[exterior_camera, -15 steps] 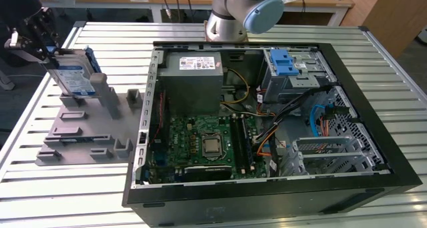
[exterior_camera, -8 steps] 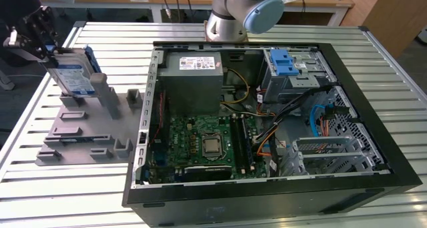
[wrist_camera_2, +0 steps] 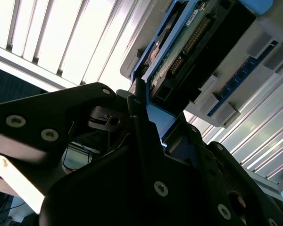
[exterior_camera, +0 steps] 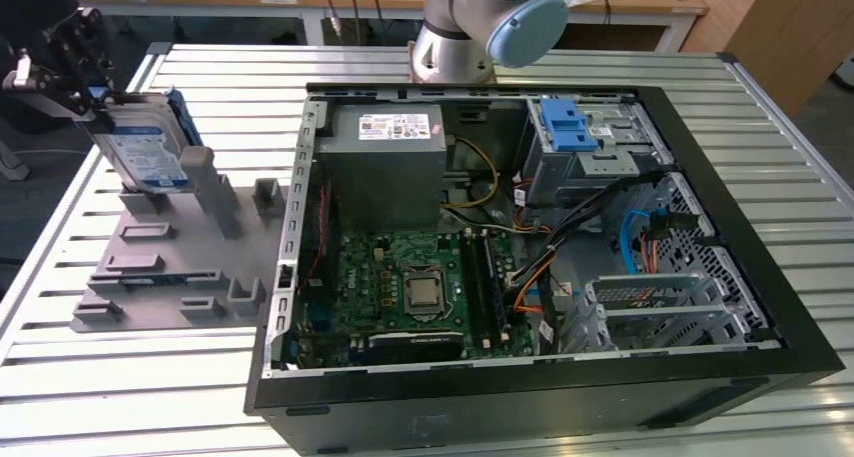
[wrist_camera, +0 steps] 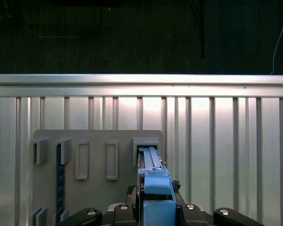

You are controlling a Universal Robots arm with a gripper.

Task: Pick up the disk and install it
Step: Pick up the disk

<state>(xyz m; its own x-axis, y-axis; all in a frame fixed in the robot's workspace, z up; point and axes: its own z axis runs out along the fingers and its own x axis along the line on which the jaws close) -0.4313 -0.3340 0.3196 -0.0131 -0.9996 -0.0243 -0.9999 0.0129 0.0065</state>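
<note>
The disk (exterior_camera: 140, 147) stands on edge at the far end of a grey holder block (exterior_camera: 174, 277), at the exterior view's left. It shows a blue-and-white label and a blue carrier frame. My gripper (exterior_camera: 91, 102) comes down on its upper end and looks shut on it. In the first wrist view the blue frame of the disk (wrist_camera: 155, 181) runs out from between my fingers over the holder block (wrist_camera: 94, 188). In the second wrist view the disk (wrist_camera_2: 188, 42) shows its connector edge, with one dark finger (wrist_camera_2: 137, 110) against the blue frame. The disk still rests in its slot.
An open computer case (exterior_camera: 534, 397) lies at the exterior view's right, with a blue drive bay (exterior_camera: 571, 127), a grey power supply box (exterior_camera: 387, 167), a motherboard (exterior_camera: 400, 287) and loose cables. The arm's base (exterior_camera: 461, 37) stands behind it. The slatted metal table (exterior_camera: 134, 377) ends just beyond the holder.
</note>
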